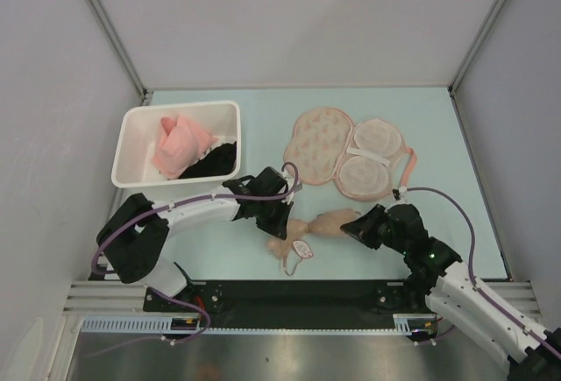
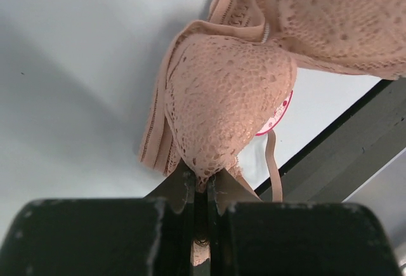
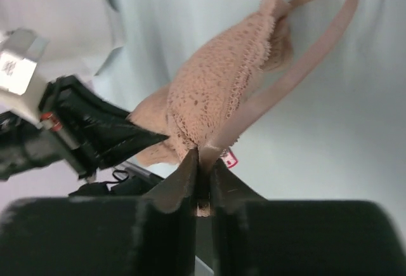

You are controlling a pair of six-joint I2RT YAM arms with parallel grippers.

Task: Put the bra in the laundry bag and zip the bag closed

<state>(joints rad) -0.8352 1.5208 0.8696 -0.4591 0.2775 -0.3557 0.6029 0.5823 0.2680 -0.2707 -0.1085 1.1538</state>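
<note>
Pale green table (image 1: 219,245), white walls: left gripper (image 1: 279,223) and right gripper (image 1: 355,228) each pinch an end of the bra (image 1: 326,222), just arm-side of the open laundry bag (image 1: 320,140); best lifted level and taut, nothing trailing over the bag's rim

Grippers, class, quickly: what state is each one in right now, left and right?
Left gripper: closed, pinching one end of the bra.
Right gripper: starting to open, still pinching the other end of it.
</note>
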